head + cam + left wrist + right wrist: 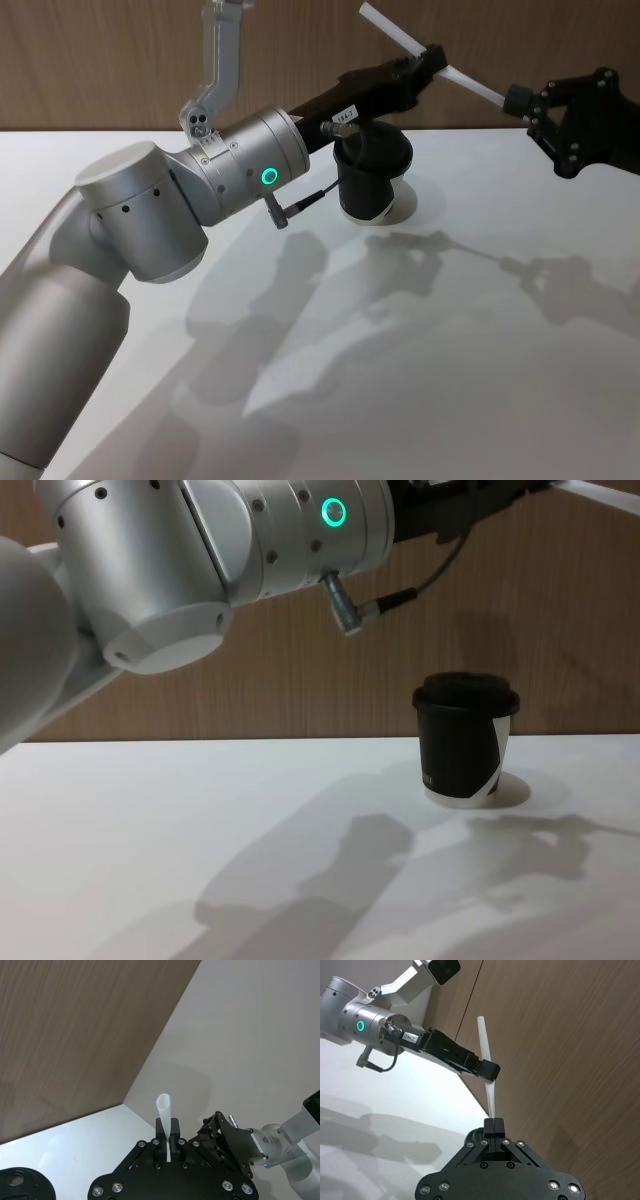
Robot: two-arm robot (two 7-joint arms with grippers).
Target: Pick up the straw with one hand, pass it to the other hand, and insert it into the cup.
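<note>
White straw (pixel 395 30) tilted aloft; black lidded cup (pixel 370 185) upright.

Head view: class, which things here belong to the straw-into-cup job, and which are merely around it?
Belong to the job:
thin white straw
black paper cup with domed plastic lid
left gripper on the silver green-lit wrist, holding the straw
right all-black boxy gripper, holding the straw's end

Merely around:
white table
brown wooden wall
</note>
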